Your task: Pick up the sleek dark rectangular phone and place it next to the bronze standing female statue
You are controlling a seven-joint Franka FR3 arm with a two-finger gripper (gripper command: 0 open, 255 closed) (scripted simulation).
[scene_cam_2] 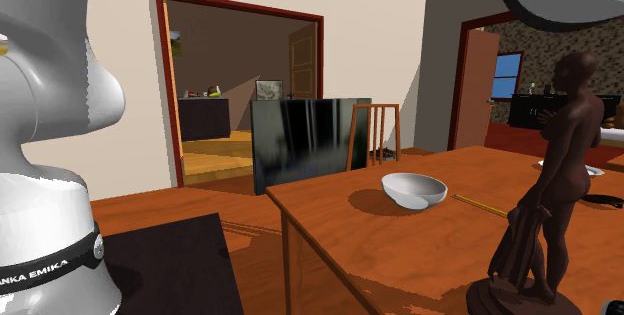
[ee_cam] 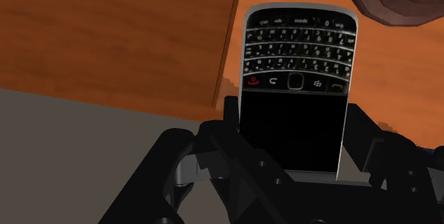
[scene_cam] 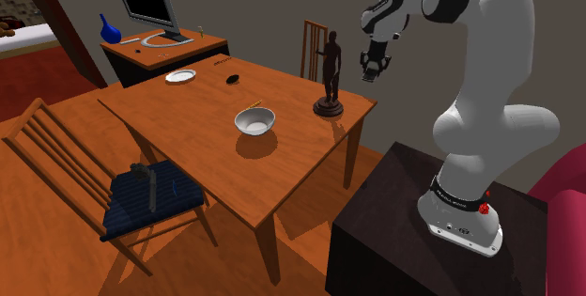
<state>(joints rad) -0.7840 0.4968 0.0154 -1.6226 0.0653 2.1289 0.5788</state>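
With the gripper (scene_cam: 373, 70) clamped on the phone (ee_cam: 295, 80) just right of the statue (scene_cam: 330, 69) in the shoulder view, lowering could topple the statue or overshoot the table (scene_cam: 282, 181) edge.

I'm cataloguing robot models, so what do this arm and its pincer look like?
A white, glossy arm of rounded segments with dark joints. A black band near its base carries white lettering ending in "EMIKA", with a small red mark beside it. The pincer is all black, with two blocky fingers.
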